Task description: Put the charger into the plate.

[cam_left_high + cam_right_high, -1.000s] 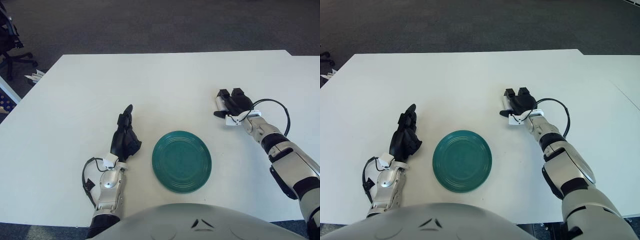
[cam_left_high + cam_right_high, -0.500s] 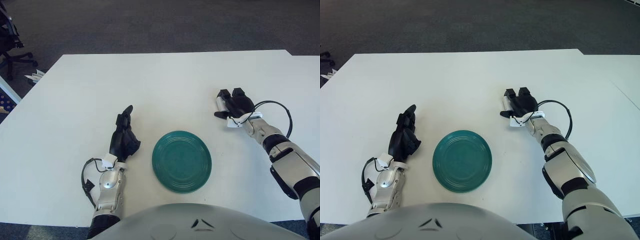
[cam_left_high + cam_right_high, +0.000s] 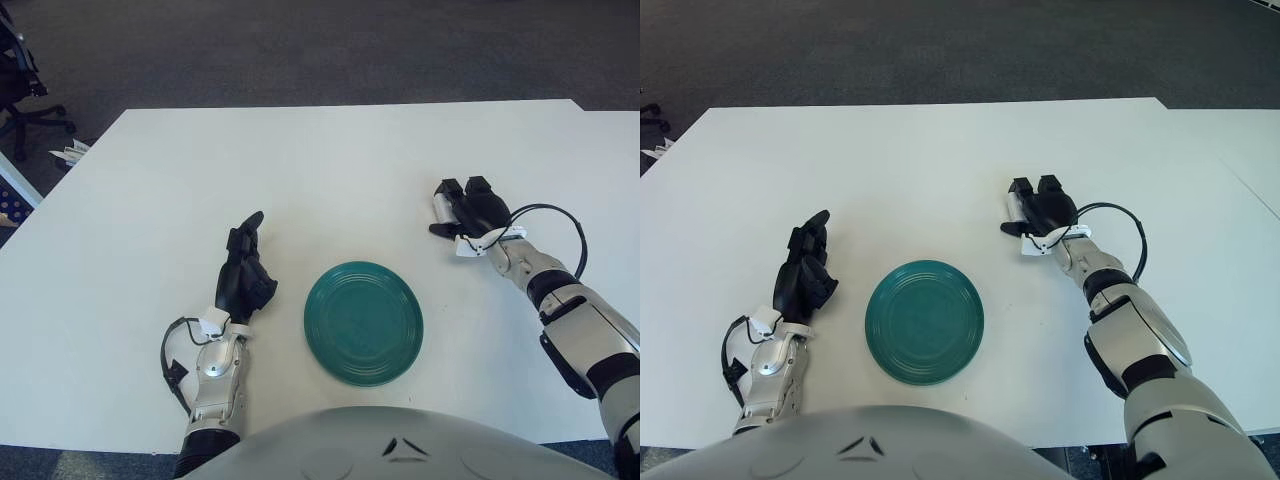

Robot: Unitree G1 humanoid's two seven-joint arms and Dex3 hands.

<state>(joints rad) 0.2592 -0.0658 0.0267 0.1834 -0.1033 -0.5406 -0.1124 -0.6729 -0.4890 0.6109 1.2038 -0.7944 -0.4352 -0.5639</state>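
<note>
Right hand (image 3: 468, 210) sits far right on the bench (image 3: 300, 170), fingers curled over the small white charger (image 3: 438, 206). Plate (image 3: 363, 322) lies inward, nearer the robot. Left hand (image 3: 243, 275) idles left of the plate, fingers loosely extended.

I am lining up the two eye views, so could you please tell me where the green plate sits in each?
Left eye view: the green plate lies just right of centre, in the lower half.
Right eye view: the green plate lies left of centre, in the lower half.
Shared landmark: the left hand shows to the plate's left in both.
</note>
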